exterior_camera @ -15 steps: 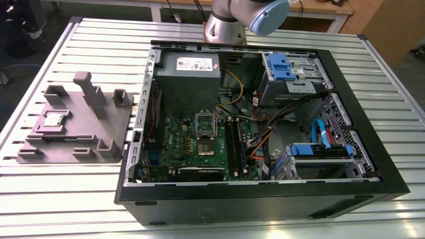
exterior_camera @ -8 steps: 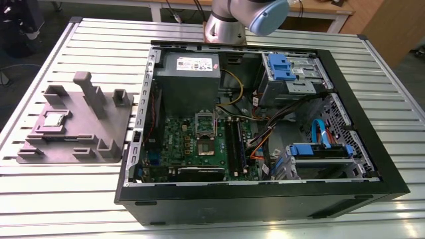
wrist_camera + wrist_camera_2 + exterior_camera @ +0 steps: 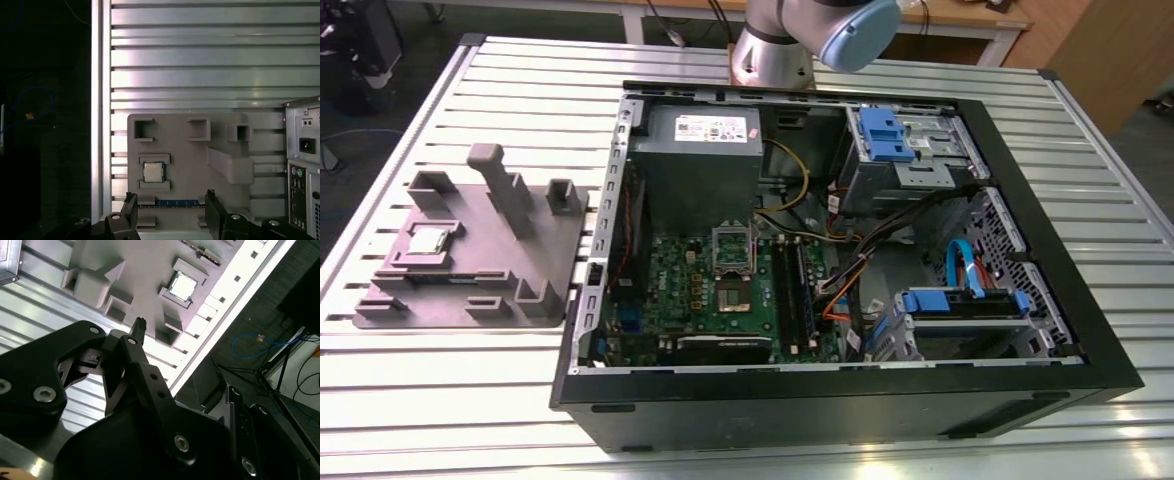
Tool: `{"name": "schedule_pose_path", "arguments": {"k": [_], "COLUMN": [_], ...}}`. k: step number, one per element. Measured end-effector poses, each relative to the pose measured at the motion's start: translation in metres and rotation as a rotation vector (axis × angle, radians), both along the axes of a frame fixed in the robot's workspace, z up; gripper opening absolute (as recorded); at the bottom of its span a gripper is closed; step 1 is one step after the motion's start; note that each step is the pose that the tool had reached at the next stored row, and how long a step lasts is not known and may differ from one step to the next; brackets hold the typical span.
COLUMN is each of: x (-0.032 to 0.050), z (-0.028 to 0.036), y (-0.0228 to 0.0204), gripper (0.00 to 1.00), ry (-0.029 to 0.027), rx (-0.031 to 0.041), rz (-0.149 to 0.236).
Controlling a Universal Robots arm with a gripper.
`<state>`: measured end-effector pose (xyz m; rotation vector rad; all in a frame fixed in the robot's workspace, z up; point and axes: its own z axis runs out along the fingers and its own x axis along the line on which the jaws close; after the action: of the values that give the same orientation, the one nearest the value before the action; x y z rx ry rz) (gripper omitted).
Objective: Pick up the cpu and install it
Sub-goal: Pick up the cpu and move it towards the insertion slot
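Note:
The cpu is a small silvery square chip lying flat in a pocket of the grey fixture tray, at the exterior view's left. It also shows in both wrist views: cpu, cpu. My gripper hangs well above the tray, open, its two black fingers wide apart and holding nothing. The cpu lies a little off to one side of the gap between them. Inside the open computer case sits the green motherboard with its silver socket frame.
Tray and case rest on a slatted aluminium table. The tray has raised grey posts and a blue strip in a slot. The grey power supply, drive bays and cables fill the case. The arm's base stands behind it.

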<state>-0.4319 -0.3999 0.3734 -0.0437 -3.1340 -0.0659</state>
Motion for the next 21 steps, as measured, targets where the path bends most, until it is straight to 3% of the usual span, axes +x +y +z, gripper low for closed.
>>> {"name": "schedule_pose_path", "arguments": {"k": [6, 13, 18, 21], "x": [-0.0025, -0.0137, -0.0141, -0.0142], "z": [-0.0093, -0.0145, -0.0199, -0.0233], "y": [0.0000, 0.0000, -0.0015, -0.0016], "gripper": [0.65, 0.65, 0.65, 0.65], "ry": [0.0002, 0.0000, 0.0007, 0.0015], "rx": [-0.0001, 0.0000, -0.0001, -0.0001], "rz": [0.000, 0.003, 0.041, 0.042]}}
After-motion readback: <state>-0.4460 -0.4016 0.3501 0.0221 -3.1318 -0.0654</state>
